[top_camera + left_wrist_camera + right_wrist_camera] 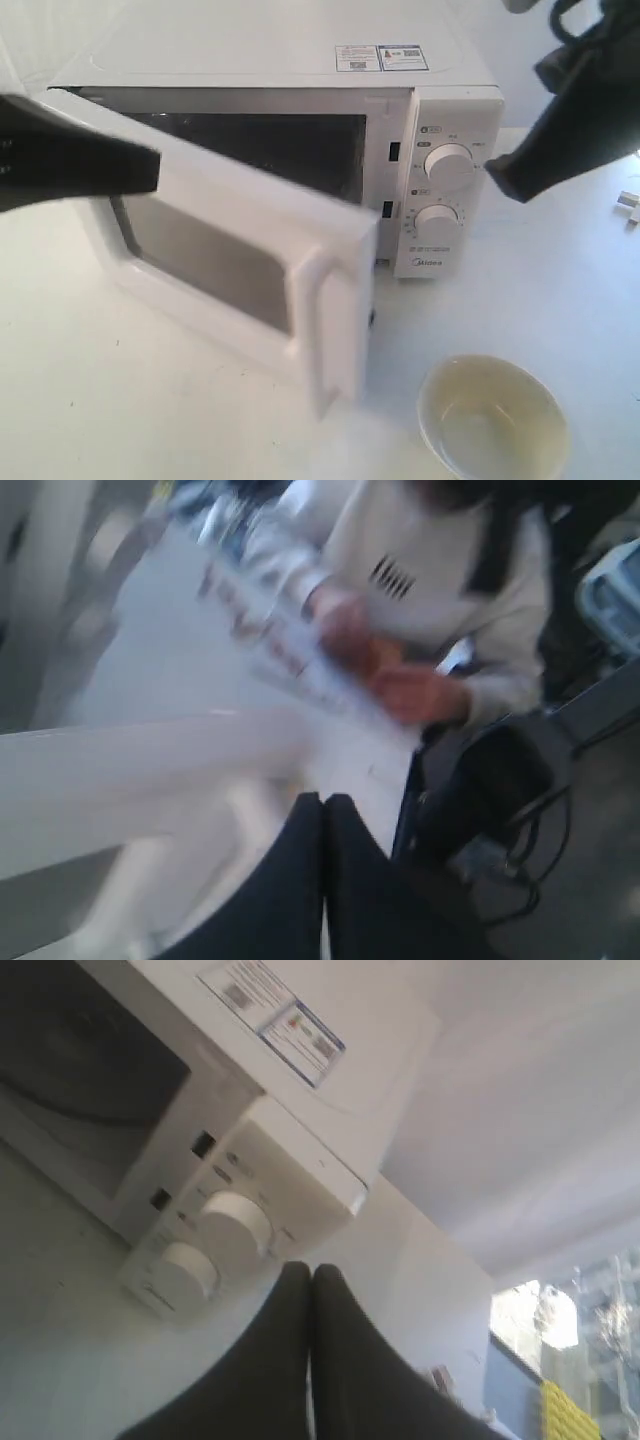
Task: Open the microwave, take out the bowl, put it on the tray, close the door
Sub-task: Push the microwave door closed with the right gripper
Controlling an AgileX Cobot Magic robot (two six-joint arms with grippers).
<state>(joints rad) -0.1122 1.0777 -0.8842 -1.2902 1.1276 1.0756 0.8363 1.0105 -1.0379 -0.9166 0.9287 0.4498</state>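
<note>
The white microwave (455,120) stands at the back, and its door (335,225) is swung halfway open toward the front, with the bar handle (330,320) on the near edge. On the white surface at the front right sits the cream bowl (492,415), empty and out of the oven. My left gripper (152,170) is shut and empty, in the air in front of the door's upper left part; in the left wrist view it (323,800) is over the blurred white door (130,770). Shut and empty as well, my right gripper (500,185) hovers right of the knobs (448,165), also seen as the right gripper (312,1272) near the microwave (300,1110). No tray shows.
A small white object (630,205) lies at the far right edge. A person in a white sweater (430,570) sits behind the table in the left wrist view. The oven's dark cavity (80,1040) shows nothing inside.
</note>
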